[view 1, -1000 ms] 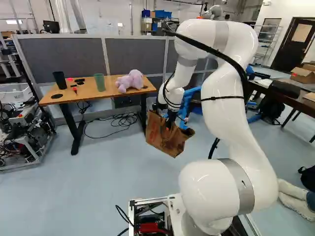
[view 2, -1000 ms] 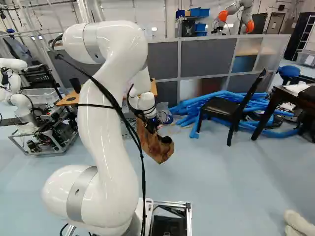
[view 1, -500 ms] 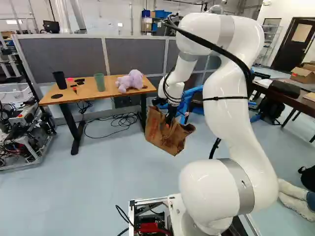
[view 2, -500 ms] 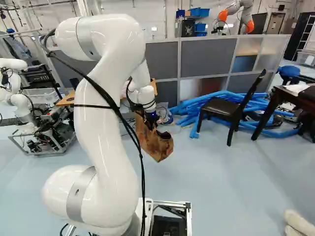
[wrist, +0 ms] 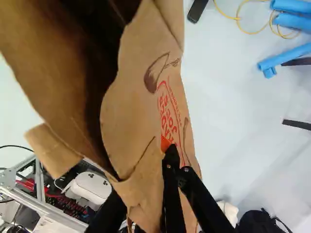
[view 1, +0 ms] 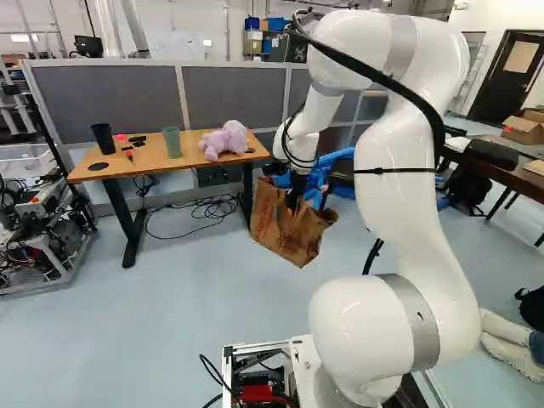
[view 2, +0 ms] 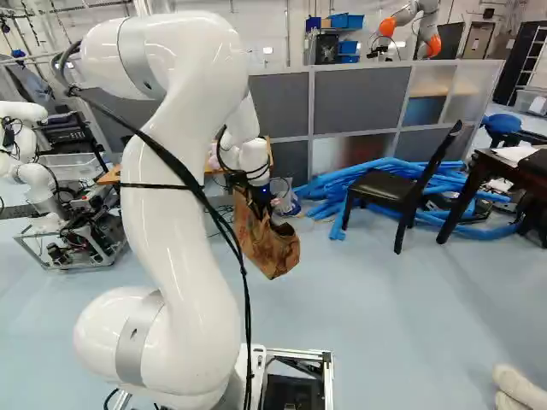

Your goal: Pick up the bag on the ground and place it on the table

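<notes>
Brown paper bag point(view 1: 285, 245) hanging from the hand point(view 1: 292, 206), gripped between two fingers, open mouth beside them

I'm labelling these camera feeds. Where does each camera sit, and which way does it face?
Left base view: on the base, behind-left of the arm, looking ahead and slightly down; arm right of middle.
Right base view: behind-right, similar heading; arm left of middle.
Wrist view: on the wrist, looking along the fingers at the bag.
Shared: both base views show bag and table.
</notes>
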Controlling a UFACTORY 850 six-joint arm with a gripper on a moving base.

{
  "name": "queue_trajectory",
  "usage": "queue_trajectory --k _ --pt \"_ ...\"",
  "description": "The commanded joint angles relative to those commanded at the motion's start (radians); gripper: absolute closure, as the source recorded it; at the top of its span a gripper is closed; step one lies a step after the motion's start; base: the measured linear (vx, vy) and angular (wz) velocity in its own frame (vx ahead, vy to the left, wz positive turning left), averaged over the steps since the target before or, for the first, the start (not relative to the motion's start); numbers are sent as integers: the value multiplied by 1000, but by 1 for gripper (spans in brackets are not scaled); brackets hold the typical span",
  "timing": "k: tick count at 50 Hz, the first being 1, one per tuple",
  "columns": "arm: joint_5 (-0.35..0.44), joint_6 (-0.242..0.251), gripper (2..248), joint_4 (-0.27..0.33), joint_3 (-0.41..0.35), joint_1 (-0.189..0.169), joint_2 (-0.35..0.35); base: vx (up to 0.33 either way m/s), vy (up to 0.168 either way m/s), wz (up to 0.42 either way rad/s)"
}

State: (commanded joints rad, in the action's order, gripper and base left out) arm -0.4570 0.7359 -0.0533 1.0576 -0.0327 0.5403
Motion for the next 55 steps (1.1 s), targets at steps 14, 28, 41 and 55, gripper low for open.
queue_trajectory --k 14,28,41,55 --pt "-62 0 229 0 -2 1 -41 0 0 0" --pt "-69 0 229 0 -17 1 -91 0 0 0" --pt "-69 0 229 0 -31 1 -137 0 0 0" --pt "-72 0 229 0 -19 2 -168 0 0 0"
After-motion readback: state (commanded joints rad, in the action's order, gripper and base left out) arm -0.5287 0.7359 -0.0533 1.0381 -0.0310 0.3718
